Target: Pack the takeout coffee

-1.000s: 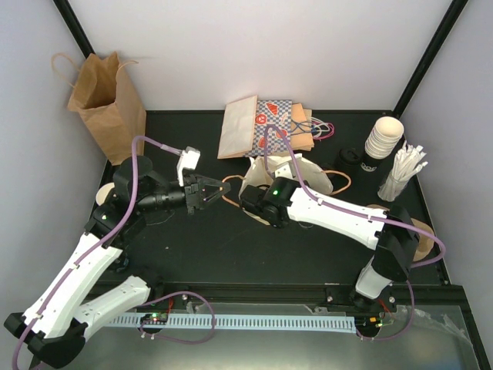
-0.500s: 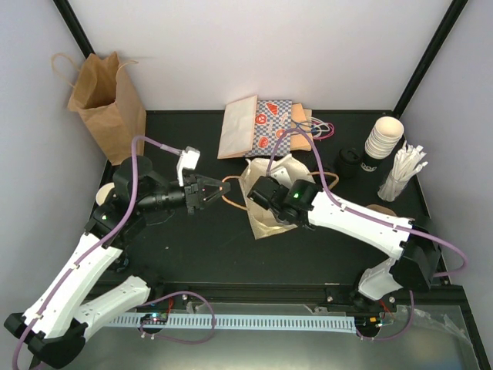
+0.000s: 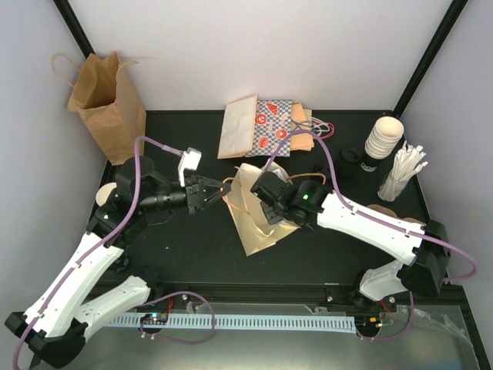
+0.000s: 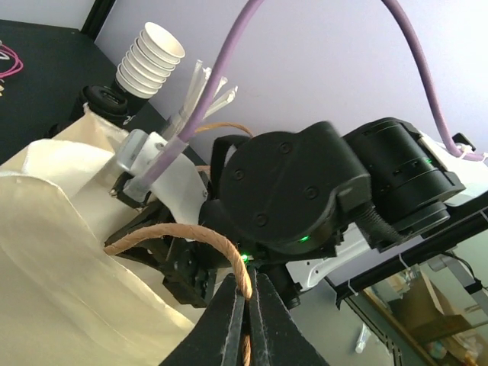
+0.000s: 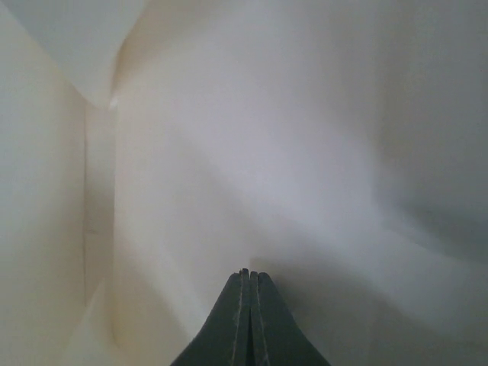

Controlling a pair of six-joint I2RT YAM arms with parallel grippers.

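Step, likely: spreading cream bag (image 3: 254,229) open; left tool (image 4: 245,286) pinches twine handle (image 4: 183,231); right tool (image 5: 245,273), jaws together, sits inside bag. Next: fetch cups (image 3: 384,137).

Right gripper (image 5: 245,273) pushed deeper into cream bag (image 3: 254,223); paper now walls in its fingers. Bag swung closer beside left gripper (image 3: 225,188), lying longer.

The left end effector (image 4: 245,288) and right end effector (image 5: 245,276) are pinched closed, arms angled inward.
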